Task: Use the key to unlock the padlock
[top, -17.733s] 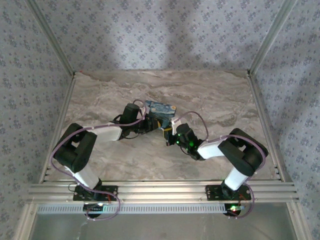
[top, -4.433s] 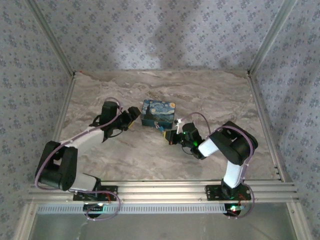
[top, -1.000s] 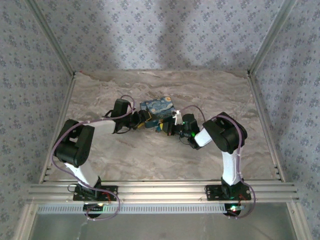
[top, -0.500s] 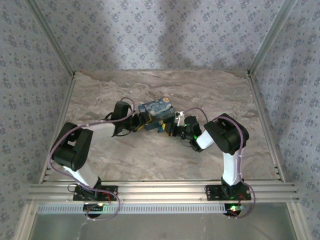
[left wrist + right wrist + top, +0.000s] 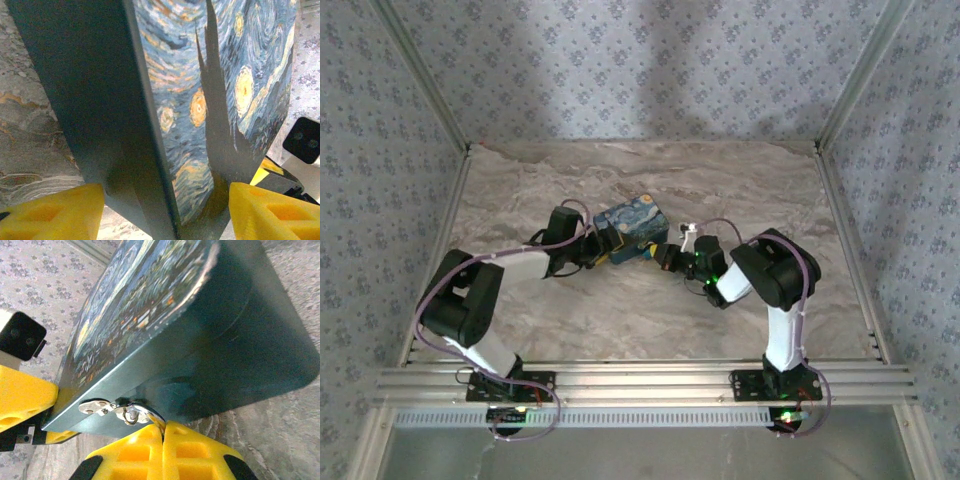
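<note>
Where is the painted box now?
Mid-table in the top view, the box sits between the left gripper, straddling one corner, and the right gripper, shut at its silvery latch.

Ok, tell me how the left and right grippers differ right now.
The left gripper has its fingers spread wide against both sides of the Starry Night box; the right gripper has its fingers pressed together. The left one flanks the box's corner, the right one meets its silvery latch. Both have yellow fingers at the same box.

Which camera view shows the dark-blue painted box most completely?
Top external: the dark-blue painted box appears nearly whole. Left wrist crops it to painted lid and dark wall; right wrist to a wall with a silvery clasp.
</note>
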### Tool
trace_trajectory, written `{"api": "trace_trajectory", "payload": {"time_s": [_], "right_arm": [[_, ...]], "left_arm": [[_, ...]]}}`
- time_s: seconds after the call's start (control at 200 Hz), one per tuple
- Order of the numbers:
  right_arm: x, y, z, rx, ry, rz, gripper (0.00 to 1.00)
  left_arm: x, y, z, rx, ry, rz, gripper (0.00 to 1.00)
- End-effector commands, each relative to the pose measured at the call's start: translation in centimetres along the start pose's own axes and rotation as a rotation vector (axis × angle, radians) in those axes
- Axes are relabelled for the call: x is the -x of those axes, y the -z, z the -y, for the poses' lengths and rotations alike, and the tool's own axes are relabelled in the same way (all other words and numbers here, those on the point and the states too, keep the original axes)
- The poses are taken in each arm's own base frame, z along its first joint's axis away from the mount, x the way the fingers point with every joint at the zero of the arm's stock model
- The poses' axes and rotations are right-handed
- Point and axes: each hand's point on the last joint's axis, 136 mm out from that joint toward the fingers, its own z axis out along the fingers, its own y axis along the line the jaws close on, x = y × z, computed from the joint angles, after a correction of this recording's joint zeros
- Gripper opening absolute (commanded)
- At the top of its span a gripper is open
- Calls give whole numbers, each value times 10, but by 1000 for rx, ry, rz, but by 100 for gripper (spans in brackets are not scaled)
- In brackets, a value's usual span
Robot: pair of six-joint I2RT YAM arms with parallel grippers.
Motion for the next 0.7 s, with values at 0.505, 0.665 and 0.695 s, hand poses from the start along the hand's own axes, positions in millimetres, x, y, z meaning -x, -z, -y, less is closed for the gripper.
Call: {"api": "trace_trajectory", "payload": {"time_s": [0.505,0.665,0.695], "right_arm": [[13,52,-18,-137,182,-90,0],[6,82,-30,-204,238,-203,0],[4,88,-31,-217,244,-224,0]], "left_arm": [[36,66,16,89,-145,182,84],[54,101,13,141,-208,302,89],[56,106,12,150,-216,320,90]]}}
